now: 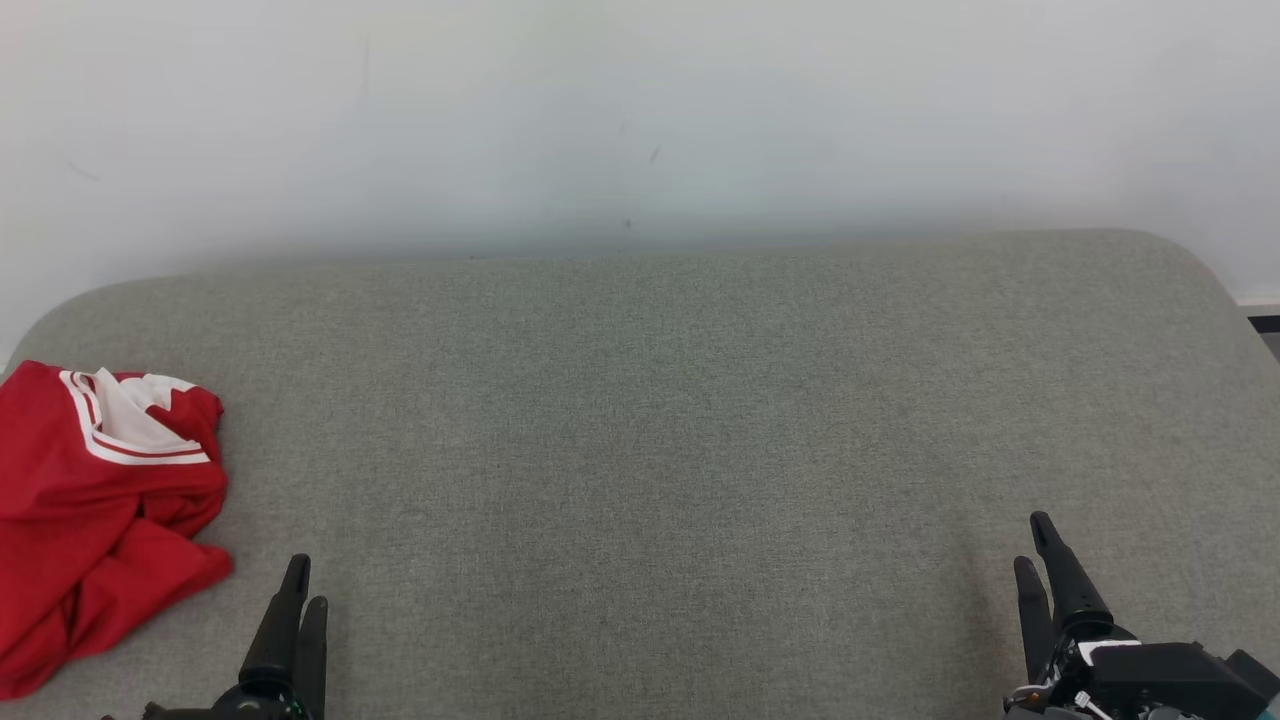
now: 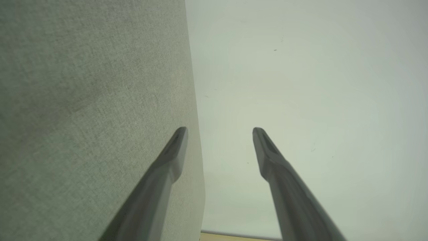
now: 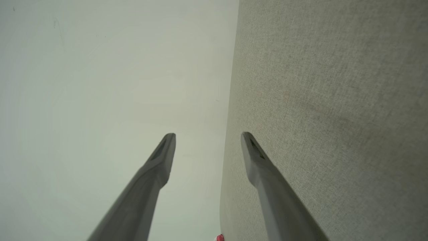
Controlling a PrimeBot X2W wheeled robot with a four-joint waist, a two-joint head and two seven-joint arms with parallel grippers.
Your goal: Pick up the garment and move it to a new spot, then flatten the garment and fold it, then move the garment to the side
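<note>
Two grippers: left gripper point(image 1: 306, 585) at 7 o'clock, right gripper point(image 1: 1032, 542) at 5, both spread wide, empty; one crumpled garment point(image 1: 100, 500) at 8 o'clock.

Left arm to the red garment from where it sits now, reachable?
Probably yes. The garment lies crumpled on the grey table, just left of the left arm, with nothing between them. Its jaws stand open. The garment's left side runs off the head view, so reach there is unclear.
</note>
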